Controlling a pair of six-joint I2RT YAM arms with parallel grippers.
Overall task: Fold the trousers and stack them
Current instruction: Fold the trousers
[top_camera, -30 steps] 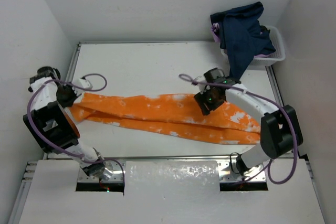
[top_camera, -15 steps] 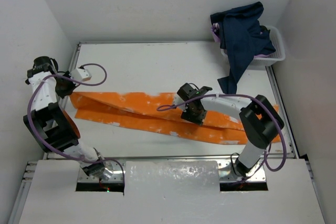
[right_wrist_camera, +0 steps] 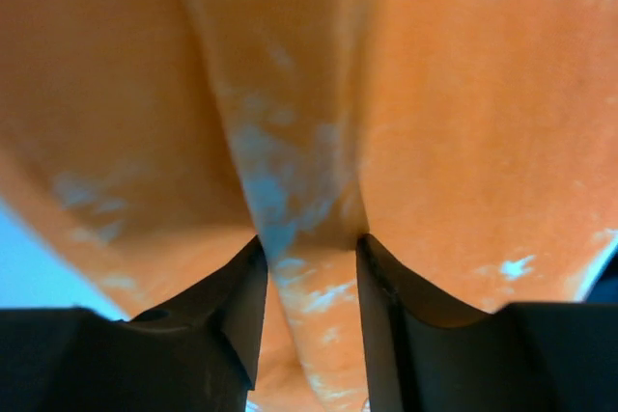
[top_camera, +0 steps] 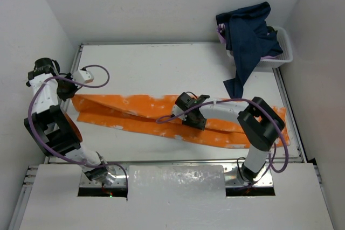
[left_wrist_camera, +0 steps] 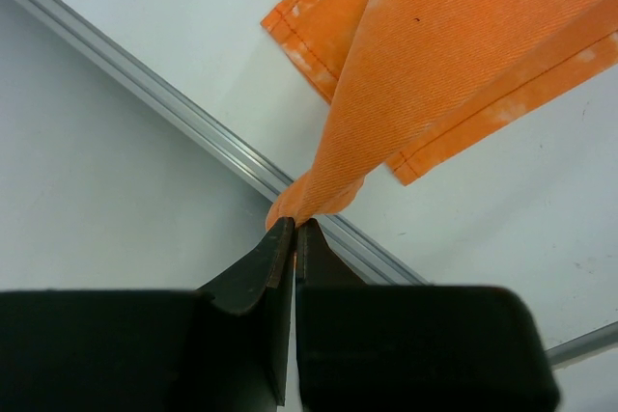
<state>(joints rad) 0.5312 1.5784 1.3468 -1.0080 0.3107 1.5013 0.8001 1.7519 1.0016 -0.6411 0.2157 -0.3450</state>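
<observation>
The orange trousers point(top_camera: 124, 109) with white splotches lie stretched across the table from the left edge to the front right. My left gripper point(top_camera: 67, 94) is shut on a bunched tip of the trousers point(left_wrist_camera: 435, 65) over the table's left rail, its fingertips point(left_wrist_camera: 294, 226) pressed together. My right gripper point(top_camera: 190, 112) sits on the middle of the trousers, its jaws closing on a raised fold of the cloth point(right_wrist_camera: 463, 94) that fills the gap between them point(right_wrist_camera: 309, 248).
A white basket point(top_camera: 284, 52) stands at the back right with a dark blue garment point(top_camera: 248, 30) draped over it and hanging onto the table. The aluminium rail point(left_wrist_camera: 174, 108) runs along the table's left edge. White walls close in on both sides.
My right gripper has moved down to the trousers, its jaws closing on the cloth. My left gripper lifted its end slightly toward the back left.
</observation>
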